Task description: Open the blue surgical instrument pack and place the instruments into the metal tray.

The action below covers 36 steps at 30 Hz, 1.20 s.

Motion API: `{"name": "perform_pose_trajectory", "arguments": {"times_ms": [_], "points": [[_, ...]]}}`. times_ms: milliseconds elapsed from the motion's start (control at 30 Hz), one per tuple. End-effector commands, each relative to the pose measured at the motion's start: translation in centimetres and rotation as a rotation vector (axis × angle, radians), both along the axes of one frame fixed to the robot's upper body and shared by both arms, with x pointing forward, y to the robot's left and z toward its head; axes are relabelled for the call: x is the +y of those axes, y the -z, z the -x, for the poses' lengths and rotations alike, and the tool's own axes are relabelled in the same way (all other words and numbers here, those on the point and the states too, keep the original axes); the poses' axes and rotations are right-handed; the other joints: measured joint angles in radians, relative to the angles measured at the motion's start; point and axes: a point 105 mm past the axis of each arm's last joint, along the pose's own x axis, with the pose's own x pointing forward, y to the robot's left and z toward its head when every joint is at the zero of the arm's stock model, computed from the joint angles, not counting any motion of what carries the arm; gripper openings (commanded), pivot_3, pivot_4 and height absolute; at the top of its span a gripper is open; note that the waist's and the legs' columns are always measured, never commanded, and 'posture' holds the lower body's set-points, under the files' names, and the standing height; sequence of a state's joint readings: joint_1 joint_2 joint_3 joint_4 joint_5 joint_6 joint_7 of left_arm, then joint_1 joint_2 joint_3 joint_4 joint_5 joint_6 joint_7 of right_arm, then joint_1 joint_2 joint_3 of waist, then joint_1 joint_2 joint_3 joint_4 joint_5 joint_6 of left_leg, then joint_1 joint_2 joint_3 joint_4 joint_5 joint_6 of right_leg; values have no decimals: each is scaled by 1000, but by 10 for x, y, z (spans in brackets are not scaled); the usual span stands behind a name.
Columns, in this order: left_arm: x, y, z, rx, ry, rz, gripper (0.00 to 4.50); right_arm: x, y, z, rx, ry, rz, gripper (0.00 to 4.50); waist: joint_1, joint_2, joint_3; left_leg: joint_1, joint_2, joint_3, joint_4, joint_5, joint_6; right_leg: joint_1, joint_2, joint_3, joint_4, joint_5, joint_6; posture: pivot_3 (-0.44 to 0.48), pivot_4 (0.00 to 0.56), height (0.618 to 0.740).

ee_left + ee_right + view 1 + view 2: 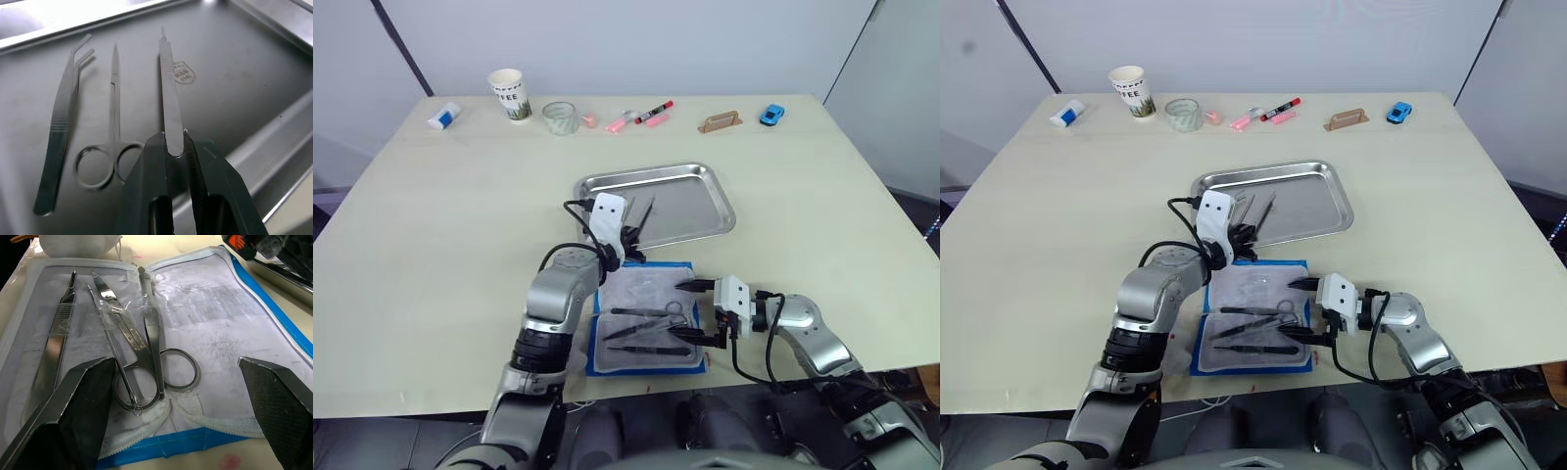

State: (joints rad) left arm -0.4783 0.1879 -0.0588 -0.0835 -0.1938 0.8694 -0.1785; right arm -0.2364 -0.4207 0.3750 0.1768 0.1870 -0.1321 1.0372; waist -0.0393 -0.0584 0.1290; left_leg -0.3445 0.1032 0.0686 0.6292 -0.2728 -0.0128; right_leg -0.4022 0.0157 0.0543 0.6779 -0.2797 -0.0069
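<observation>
In the head views, the metal tray (pixel 710 201) is seen near the middle of the table (pixel 431 245), and the blue surgical instrument pack (pixel 646 318) is laid open just in front of it, pale lining upward, close to the near table edge. The left gripper (pixel 634 238) is held over the tray's near rim, and a slim instrument (pixel 646 215) is pinched between its fingers, slanting over the tray floor. The right gripper (pixel 697 313) is placed at the pack's right edge with its fingers spread wide. Several instruments (pixel 651 328) are left lying on the lining. Along the far edge, a paper cup (pixel 509 94), a roll of tape (pixel 560 117), markers (pixel 646 115) and a blue toy car (pixel 771 115) are lined up.

In the left wrist view, a ridged flat handle (pixel 168 93) is clamped between the fingertips (pixel 155 147); bent forceps (pixel 61 122) and slim scissors (pixel 113 127) are already laid in the tray beside it.

In the right wrist view, the fingers (pixel 83 396) are shown wide apart above the open lining, where scissors (pixel 156 357), a ridged handle (pixel 56 342) and a wrapped tool (pixel 120 318) are lying side by side.
</observation>
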Motion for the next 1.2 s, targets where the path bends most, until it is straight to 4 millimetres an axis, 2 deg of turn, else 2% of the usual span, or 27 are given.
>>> {"name": "perform_pose_trajectory", "arguments": {"times_ms": [33, 500, 833, 900, 933, 967, 1200], "points": [[-5, -8, -3, -50, 12, -3, 41, -37, 64, 11, 225, 117, 217, 4389, 0, 0, 0, 0, 0, 0, 0, 0, 0, 0, 0, 0, 0, 0, 0, 0, 150, 725], [0, 7, -4, 3, -44, -20, 41, -43, 62, 9, 230, 122, 232, 4389, 4, 5, -4, 0, -4, -1, 0, 0, 0, 1, 0, 0, -1, 1, 2, 0, 150, 725], [2, 7, -6, 16, -53, -31, 41, -43, 63, 9, 225, 128, 236, 4389, 4, 7, -5, 0, -5, -1, 0, 0, 0, 1, 0, 0, -1, 1, 2, 0, 150, 725], [2, 7, -6, 16, -56, -26, 998, -44, 63, 9, 225, 129, 237, 4389, 4, 7, -5, 0, -5, -1, 0, 0, 0, 1, 0, -1, -1, 1, 2, 0, 150, 725], [3, 6, -7, 12, -62, -29, 1201, -44, 63, 10, 225, 129, 237, 4389, 4, 7, -5, 0, -5, -1, 0, 0, 0, 1, 0, -1, -1, 1, 2, 0, 150, 725], [3, 6, -7, 10, -68, -30, 1642, -44, 63, 10, 225, 130, 238, 4389, 4, 7, -5, 0, -5, -1, 0, 0, 0, 1, 0, -1, -1, 1, 2, 0, 150, 725], [4, 6, -7, 10, -79, -28, 1642, -44, 64, 10, 226, 130, 237, 4389, 4, 7, -5, 0, -5, -2, 0, 0, 0, 1, 0, -1, -1, 1, 2, 0, 150, 725]]}}
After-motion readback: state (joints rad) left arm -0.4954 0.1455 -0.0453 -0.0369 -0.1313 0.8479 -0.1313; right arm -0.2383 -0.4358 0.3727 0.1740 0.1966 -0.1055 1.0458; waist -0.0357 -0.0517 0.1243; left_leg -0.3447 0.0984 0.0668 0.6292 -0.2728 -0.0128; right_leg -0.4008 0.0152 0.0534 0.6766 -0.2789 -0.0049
